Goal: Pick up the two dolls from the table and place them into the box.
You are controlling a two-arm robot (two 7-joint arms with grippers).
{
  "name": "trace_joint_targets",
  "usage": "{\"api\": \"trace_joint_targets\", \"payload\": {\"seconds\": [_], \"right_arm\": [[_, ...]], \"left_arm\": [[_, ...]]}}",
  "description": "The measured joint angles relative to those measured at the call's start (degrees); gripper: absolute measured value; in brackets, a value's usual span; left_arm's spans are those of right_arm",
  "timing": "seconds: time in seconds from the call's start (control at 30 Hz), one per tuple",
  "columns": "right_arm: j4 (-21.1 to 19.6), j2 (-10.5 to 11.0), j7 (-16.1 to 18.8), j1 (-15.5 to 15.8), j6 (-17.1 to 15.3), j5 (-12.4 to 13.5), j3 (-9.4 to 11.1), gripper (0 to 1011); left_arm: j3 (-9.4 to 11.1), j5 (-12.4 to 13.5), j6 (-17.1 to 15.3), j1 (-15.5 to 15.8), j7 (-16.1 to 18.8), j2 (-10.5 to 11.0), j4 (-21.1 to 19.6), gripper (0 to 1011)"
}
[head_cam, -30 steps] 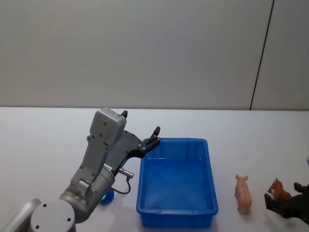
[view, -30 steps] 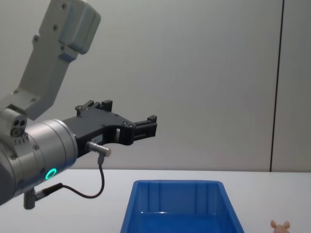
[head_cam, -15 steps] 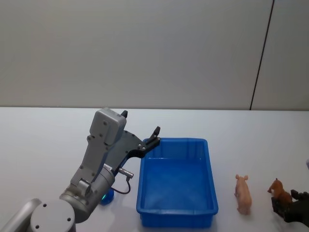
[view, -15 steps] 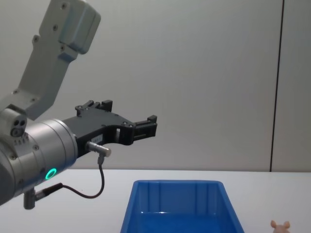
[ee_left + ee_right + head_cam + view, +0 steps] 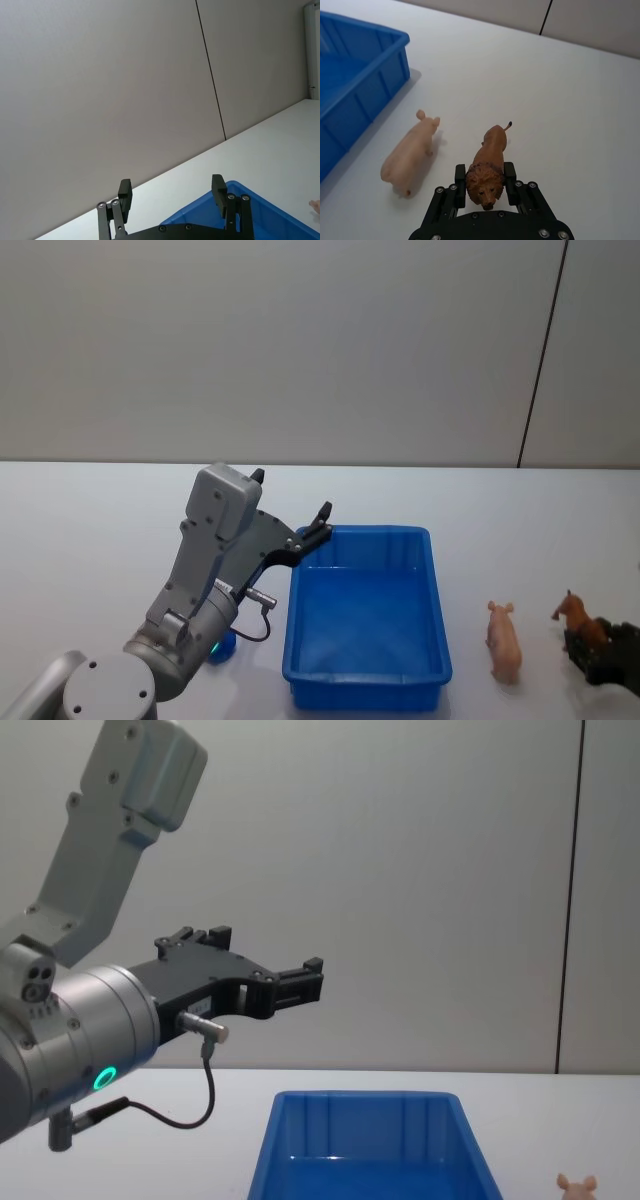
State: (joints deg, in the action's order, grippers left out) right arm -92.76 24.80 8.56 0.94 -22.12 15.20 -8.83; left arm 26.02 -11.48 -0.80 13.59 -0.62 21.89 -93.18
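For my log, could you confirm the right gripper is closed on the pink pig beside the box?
No: the right gripper is closed on the brown lion; the pink pig lies free beside the box, as the right wrist view shows.

White table: blue box at centre; pink pig near, R of box; blue toy L of box, partly hidden; brown lion far R, contact w/ table unclear.

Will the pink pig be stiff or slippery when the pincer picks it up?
Probably stiff and light: the pig looks like moulded plastic. Its smooth rounded body may slip sideways. The right pincer beside it holds a brown lion.
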Motion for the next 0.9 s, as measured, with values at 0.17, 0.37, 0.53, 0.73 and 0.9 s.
{"api": "trace_joint_targets", "payload": {"seconds": [0.17,0.37,0.53,0.73,0.9], "right_arm": [[-0.7,-0.1,0.4,-0.4,1.9,-0.3,0.1,430],[-1.8,-0.5,2.0,-1.7,4.3,-0.9,0.0,430],[-2.6,-1.1,4.4,-3.2,5.6,-1.6,-0.5,429],[-3.0,-2.2,7.9,-5.3,6.2,-2.8,-1.5,429],[-2.9,-3.4,10.7,-6.9,6.3,-3.9,-2.7,430]], "left_arm": [[0.0,0.0,0.0,0.0,0.0,0.0,0.0,1003],[0.0,0.0,0.0,0.0,0.0,0.0,0.0,1004],[0.0,0.0,0.0,0.0,0.0,0.0,0.0,1003],[0.0,0.0,0.0,0.0,0.0,0.0,0.0,1003],[0.0,0.0,0.0,0.0,0.0,0.0,0.0,1003]]}}
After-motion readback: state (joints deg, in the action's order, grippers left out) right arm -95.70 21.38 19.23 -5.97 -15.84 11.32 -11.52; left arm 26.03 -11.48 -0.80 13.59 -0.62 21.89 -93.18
